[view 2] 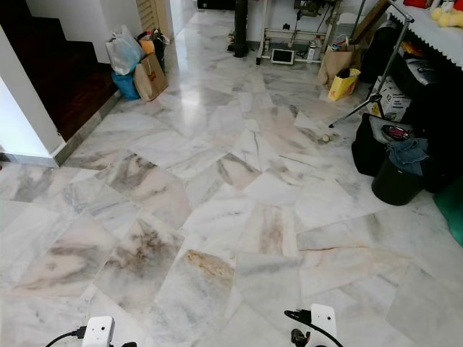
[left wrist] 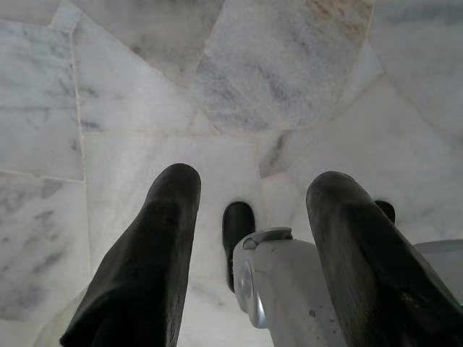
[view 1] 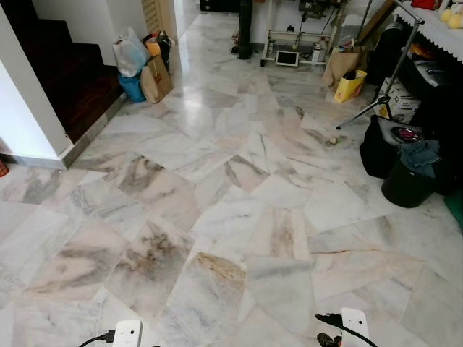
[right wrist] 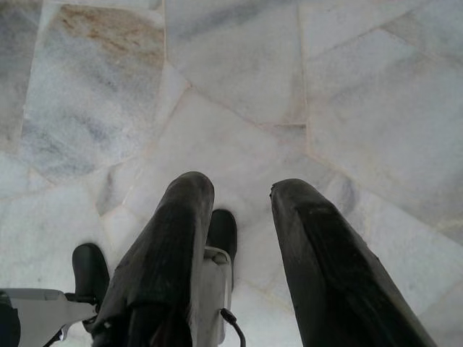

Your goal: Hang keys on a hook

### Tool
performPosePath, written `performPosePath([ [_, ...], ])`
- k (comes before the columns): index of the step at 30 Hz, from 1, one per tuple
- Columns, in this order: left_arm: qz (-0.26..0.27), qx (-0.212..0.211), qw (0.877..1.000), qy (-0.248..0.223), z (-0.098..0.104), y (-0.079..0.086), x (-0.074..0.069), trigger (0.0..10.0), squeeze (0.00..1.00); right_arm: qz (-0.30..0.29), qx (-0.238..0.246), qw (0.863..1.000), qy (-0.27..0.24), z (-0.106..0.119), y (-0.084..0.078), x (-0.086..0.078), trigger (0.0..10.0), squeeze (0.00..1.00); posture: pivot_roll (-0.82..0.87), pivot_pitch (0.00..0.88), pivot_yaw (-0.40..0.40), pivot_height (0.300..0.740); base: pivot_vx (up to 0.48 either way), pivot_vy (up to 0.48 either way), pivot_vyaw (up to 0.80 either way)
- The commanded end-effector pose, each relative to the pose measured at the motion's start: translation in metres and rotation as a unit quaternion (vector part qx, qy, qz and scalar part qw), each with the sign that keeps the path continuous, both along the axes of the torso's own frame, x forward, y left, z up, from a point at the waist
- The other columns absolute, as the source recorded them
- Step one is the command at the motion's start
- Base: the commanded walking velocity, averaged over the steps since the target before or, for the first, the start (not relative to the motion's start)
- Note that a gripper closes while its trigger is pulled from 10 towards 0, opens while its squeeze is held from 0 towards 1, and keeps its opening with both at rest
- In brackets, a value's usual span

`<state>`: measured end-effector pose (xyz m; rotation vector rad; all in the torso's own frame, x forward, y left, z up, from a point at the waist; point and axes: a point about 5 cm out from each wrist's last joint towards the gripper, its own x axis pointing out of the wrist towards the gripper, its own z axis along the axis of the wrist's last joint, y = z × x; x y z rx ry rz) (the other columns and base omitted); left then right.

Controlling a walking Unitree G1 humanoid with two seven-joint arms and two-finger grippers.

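Marble floor (view 1: 217, 217) in white, grey and beige slabs is filling most of the head views, and it is shining near the far doorway. At the far left corner of the floor a dark wooden staircase (view 1: 65, 72) is rising behind a white wall (view 1: 22, 108), and beside it some shopping bags (view 1: 141, 65) are standing together. Along the right edge a black bag (view 1: 383, 144) and a black bucket (view 1: 407, 184) with a blue cloth on it are sitting close to each other, near a yellow bag (view 1: 349, 85) and the leg of a tripod stand (view 1: 383, 97). Keys and a hook I cannot find anywhere on this floor or on the walls.

Both arms are hanging low at the near edge. The left gripper (left wrist: 253, 195) is pointing down at the marble with its two black fingers (left wrist: 152, 246) spread apart and nothing between them. The right gripper (right wrist: 242, 202) is doing the same, its fingers (right wrist: 325, 260) also parted and empty. Under them only the bare slabs are showing.
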<state>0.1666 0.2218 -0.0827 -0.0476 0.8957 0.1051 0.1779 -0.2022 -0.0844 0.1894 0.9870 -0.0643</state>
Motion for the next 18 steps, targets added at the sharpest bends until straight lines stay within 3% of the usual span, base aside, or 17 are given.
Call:
performPosePath([
  [1, 0.016, -0.003, 1.0, 0.014, -0.003, 0.002, -0.007, 10.0, 0.0, -0.003, -0.001, 1.0, 0.004, 0.0, -0.002, -0.001, 10.0, 0.0, 0.09, 0.0, -0.072, 0.74, 0.0, 0.0, 0.0],
  [9, 0.03, -0.005, 0.999, 0.019, -0.007, -0.001, -0.016, 10.0, 0.0, -0.002, -0.008, 1.0, 0.015, -0.002, -0.007, -0.007, 10.0, 0.0, 0.09, 0.0, -0.089, 0.74, 0.0, 0.0, -0.78],
  [18, 0.0, 0.024, 0.999, 0.034, -0.008, 0.002, -0.019, 10.0, 0.0, -0.008, -0.005, 1.0, 0.021, -0.004, -0.006, -0.01, 10.0, 0.0, 0.11, 0.027, -0.072, 0.74, 0.0, 0.0, -0.78],
])
